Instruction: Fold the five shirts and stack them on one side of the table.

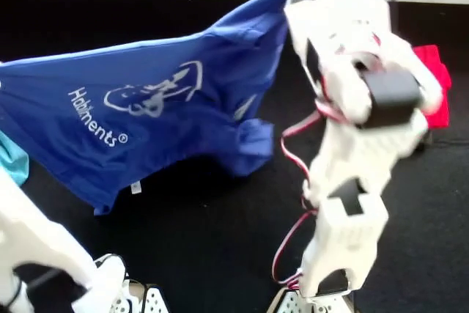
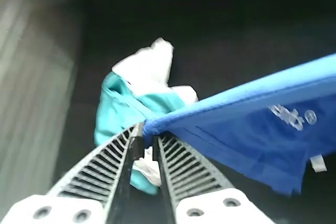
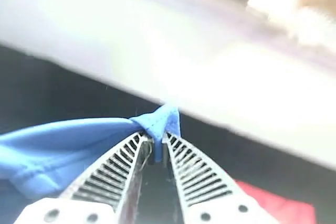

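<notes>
Held up over the black table (image 1: 220, 254) and stretched wide between two arms: the blue shirt (image 1: 146, 122). Shows white print on the side facing up. Sags a little in the middle, with one sleeve drooping down toward the table. Has a small white tag (image 1: 135, 187) near its low edge.

Clamped tight on one edge of the blue shirt: the left gripper (image 2: 148, 139). Both fingers pressed together on the cloth, with the shirt running off to the side from there.

Pinched shut on a corner of the same shirt: the right gripper (image 3: 157, 148). A bit of blue cloth poking up past the fingertips.

Standing tall on one side in the high view: the right arm (image 1: 352, 144), with red wires (image 1: 293, 144) looping beside it. Down in the near corner: the left arm (image 1: 44, 247).

Lying bunched up on the table past the left gripper: a teal shirt (image 2: 121, 114), with white cloth (image 2: 149, 64) touching it on top. Lying behind the right arm, near the table's far side: a red shirt (image 1: 434, 82).
</notes>
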You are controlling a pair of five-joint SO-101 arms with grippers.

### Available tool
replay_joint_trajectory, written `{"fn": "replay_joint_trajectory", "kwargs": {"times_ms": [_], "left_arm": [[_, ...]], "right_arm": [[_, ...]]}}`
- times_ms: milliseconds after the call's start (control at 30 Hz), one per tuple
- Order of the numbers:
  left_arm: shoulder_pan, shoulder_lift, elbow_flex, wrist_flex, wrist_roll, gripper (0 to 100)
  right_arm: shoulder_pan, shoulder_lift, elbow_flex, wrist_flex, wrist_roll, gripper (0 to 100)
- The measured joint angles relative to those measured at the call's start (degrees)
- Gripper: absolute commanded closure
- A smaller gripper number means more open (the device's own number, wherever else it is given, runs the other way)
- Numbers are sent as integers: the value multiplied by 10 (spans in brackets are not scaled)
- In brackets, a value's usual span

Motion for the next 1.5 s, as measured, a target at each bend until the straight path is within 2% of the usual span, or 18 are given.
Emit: {"fn": "replay_joint_trajectory", "kwargs": {"times_ms": [367,900,1033,1267,1500], "left_arm": [[4,-113,-1,-14,4,992],[4,-175,-7,15,103,992],[4,-193,-3,18,127,992],[4,-189,127,25,135,992],[4,-214,115,25,143,992]], "right_arm": [[9,-152,-5,0,53,993],[9,-329,-11,0,55,993],[22,-353,-14,0,55,993],[53,-354,-12,-36,55,993],[53,-361,-12,-47,55,993]]}}
